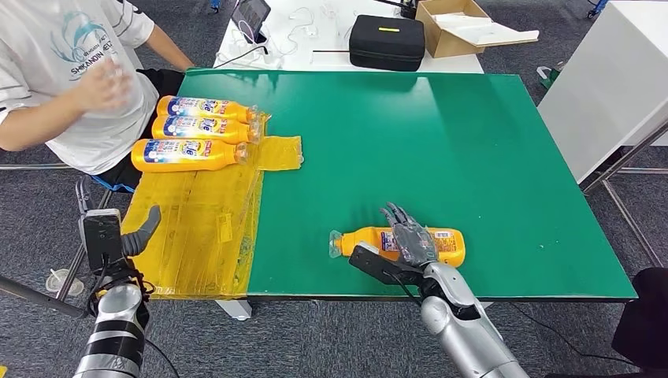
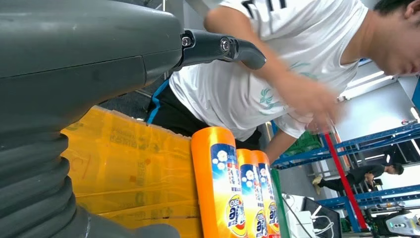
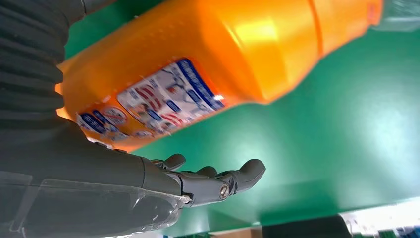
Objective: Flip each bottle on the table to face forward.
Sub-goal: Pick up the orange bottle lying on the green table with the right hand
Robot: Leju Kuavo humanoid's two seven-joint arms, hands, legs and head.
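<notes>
Right hand [image 1: 410, 236] rests over the lying bottle [image 1: 449, 246], seemingly ungripped.

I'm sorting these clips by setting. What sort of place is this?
Probably a robotics lab or test workshop, not a home. The green table is a work surface; behind it a white table holds cables, a black case and a cardboard box. The left wrist view shows blue metal racking.
</notes>
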